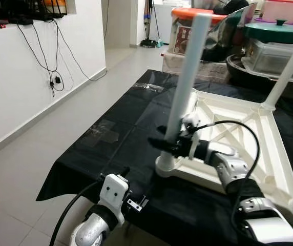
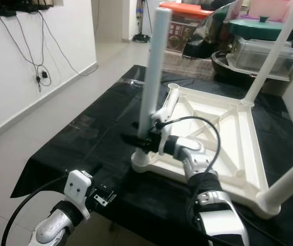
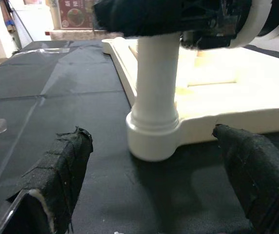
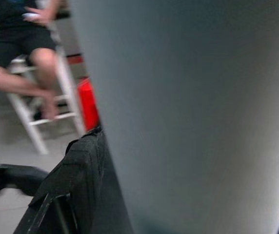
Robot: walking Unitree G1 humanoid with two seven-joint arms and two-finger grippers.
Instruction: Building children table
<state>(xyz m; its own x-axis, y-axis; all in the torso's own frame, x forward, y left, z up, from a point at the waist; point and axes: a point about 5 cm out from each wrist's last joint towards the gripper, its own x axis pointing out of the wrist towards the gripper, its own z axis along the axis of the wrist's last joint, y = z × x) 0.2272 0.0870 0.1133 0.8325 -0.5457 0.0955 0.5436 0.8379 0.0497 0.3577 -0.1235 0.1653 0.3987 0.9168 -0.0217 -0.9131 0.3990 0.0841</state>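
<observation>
White table leg (image 1: 187, 77) stands at centre frame in the upturned tabletop (image 1: 238, 138); my right hand (image 1: 168, 143) is clamped around it, my left hand (image 3: 154, 190) spread wide, holding nothing, lower left.

Left wrist cam: you've got the left claw (image 3: 156, 195) with fingers (image 3: 64, 170) spread wide, low over the black-covered worktop (image 3: 56, 97). Between them, straight ahead at 12 o'clock, the white table leg (image 3: 157, 92) stands upright in its corner socket (image 3: 154, 139). The right claw (image 3: 149, 17) clamps the leg higher up.
</observation>
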